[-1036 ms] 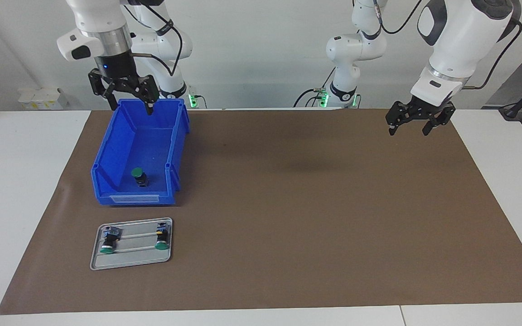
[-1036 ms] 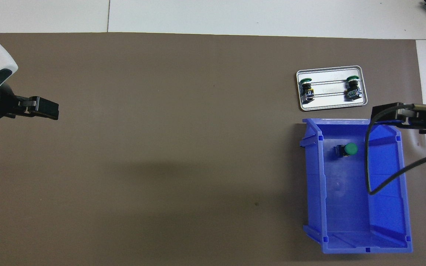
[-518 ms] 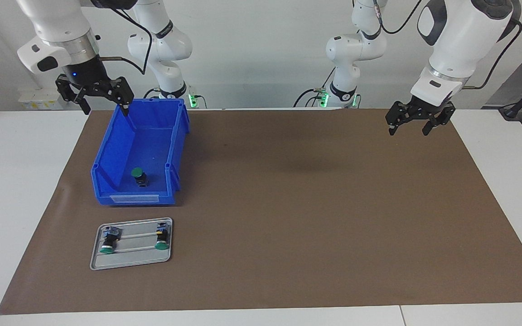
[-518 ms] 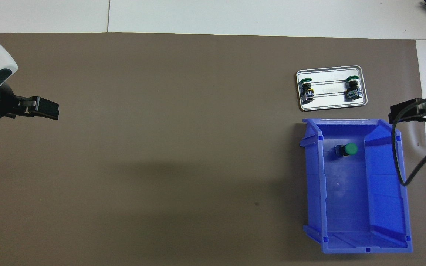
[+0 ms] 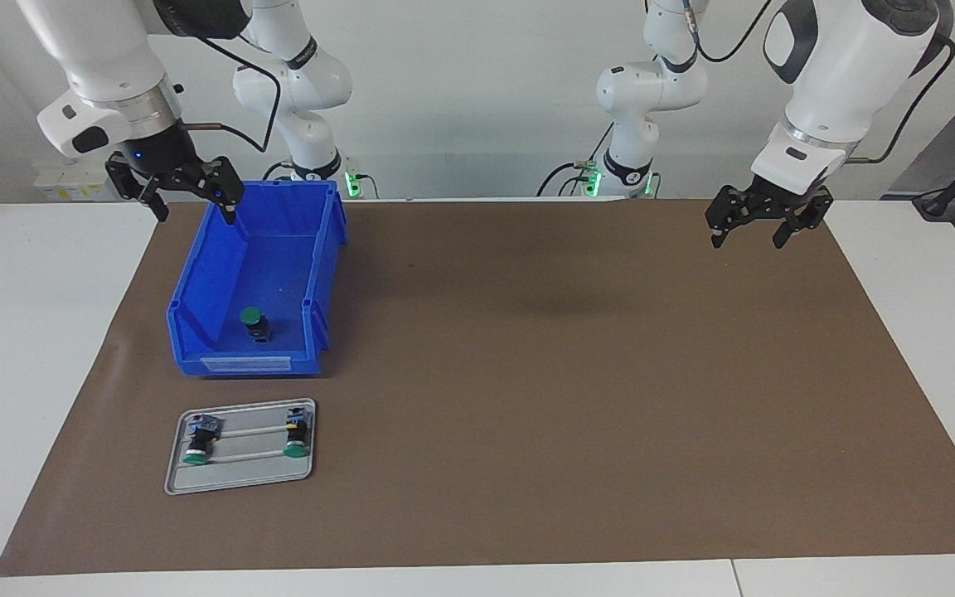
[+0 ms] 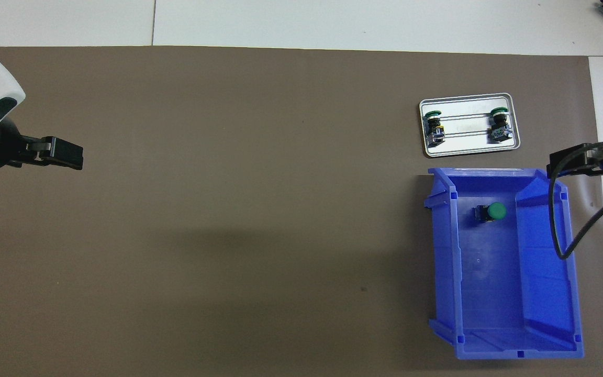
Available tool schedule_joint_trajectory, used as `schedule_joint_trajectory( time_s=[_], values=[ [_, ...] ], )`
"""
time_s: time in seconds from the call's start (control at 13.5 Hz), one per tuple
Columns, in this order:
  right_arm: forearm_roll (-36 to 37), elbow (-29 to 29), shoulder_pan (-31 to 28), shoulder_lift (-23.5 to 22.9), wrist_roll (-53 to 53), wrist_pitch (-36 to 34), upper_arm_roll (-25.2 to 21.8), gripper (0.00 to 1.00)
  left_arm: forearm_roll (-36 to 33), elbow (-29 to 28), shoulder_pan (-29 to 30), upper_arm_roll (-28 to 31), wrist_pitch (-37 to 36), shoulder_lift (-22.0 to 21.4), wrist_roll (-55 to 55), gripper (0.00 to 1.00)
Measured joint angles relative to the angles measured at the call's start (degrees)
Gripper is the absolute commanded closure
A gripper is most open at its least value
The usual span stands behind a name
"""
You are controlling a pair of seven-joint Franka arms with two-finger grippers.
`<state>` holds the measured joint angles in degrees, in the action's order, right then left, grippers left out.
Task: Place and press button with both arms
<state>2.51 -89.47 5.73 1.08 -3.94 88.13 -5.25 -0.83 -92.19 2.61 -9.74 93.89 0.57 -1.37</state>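
Observation:
The button (image 5: 198, 439) with a bluish-grey part lies on its side on the metal tray (image 5: 237, 474), at the tray's end toward the right arm; it also shows in the overhead view (image 6: 499, 125). A like button with yellow marks (image 5: 297, 435) lies beside it. A third green-capped button (image 5: 254, 322) stands in the blue bin (image 5: 196, 282). My right gripper (image 5: 189, 199) is open and empty, up in the air over the bin's end nearest the tray. My left gripper (image 5: 749, 232) is open and empty, waiting above the mat at the left arm's end.
A brown mat (image 5: 569, 398) covers the table. The bin stands nearer to the robots than the tray (image 6: 469, 149). The right arm's black cable (image 6: 558, 230) hangs over the bin in the overhead view.
My right gripper has swung a little toward the right arm's end of the table. The left arm and the buttons have not moved.

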Motion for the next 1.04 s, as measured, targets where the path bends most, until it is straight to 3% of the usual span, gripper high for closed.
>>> schedule_joint_trajectory(
  time_s=[1.04],
  values=[
    [-0.12,-3.92,-0.93,1.93,0.01,1.83,0.03,0.0,0.0,0.0,0.0,0.0,0.0,0.0,0.0,0.0]
  ],
)
